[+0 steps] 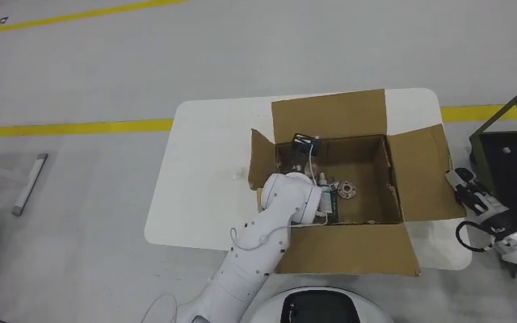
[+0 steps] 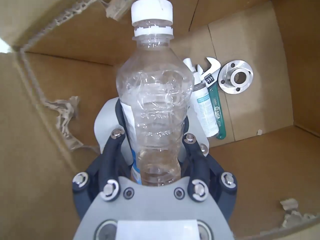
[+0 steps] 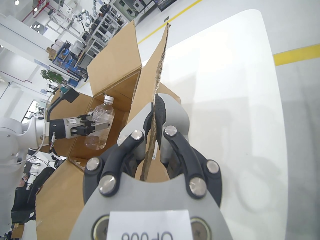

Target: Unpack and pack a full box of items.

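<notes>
We see a white table (image 1: 202, 178) with rounded corners; a yellow floor line (image 1: 81, 127) runs off to either side of its far part; a second yellow line (image 1: 81, 14) lies well beyond the table; left of it a grey bar (image 1: 29, 184) rests on the floor; near its right end stands a dark green cart (image 1: 494, 157).

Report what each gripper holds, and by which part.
Left gripper: the water bottle, gripped around its mid-body. Right gripper: the box's side flap, pinched at its outer edge.
</notes>
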Motion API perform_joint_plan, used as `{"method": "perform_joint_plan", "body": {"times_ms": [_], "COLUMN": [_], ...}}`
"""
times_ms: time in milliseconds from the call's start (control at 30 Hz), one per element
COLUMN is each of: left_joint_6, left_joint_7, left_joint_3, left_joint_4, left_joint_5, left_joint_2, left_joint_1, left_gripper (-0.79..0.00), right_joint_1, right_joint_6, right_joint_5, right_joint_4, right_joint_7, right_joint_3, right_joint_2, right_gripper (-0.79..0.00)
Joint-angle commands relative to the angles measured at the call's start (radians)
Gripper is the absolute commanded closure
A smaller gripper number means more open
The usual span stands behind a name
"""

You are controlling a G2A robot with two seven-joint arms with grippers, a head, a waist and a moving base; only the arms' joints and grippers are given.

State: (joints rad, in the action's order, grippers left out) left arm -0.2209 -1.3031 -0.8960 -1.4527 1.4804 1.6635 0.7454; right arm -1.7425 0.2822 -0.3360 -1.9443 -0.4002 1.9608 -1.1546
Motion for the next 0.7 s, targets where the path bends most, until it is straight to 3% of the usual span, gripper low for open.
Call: {"method": "perform_joint_plan", "body": {"times_ms": [0,100,400,667], "left_joint_6": [0.004,0.016,0.001,0.068], "left_joint_7": [-0.007,0.004,-0.036,-0.073], "left_joint_3": [-0.017,-0.018,-0.101,-0.145], "left_joint_4": [-0.046,-0.106,-0.279,-0.36], "left_joint_5": [0.009,0.102,0.138,0.238], "left_joint_2": [-0.002,-0.008,-0.007,-0.014], "left_joint_1": [0.006,0.012,0.002,0.018], "left_gripper": [0.0,0.0,0.0,0.0], "right_joint_1": [0.004,0.004,-0.027,-0.046], "right_joint_6": [-0.003,-0.021,-0.074,-0.078], "right_joint_5": [-0.004,-0.012,0.014,0.007], "right_joint_4": [-0.001,-0.01,-0.087,-0.173], "right_joint_7": [-0.005,0.005,0.049,0.082], "right_joint_3": [0.005,0.019,0.09,0.15], "right_joint_2": [0.001,0.002,-0.001,-0.003], "right_gripper": [-0.785,-0.785,-0.785,-0.785]}}
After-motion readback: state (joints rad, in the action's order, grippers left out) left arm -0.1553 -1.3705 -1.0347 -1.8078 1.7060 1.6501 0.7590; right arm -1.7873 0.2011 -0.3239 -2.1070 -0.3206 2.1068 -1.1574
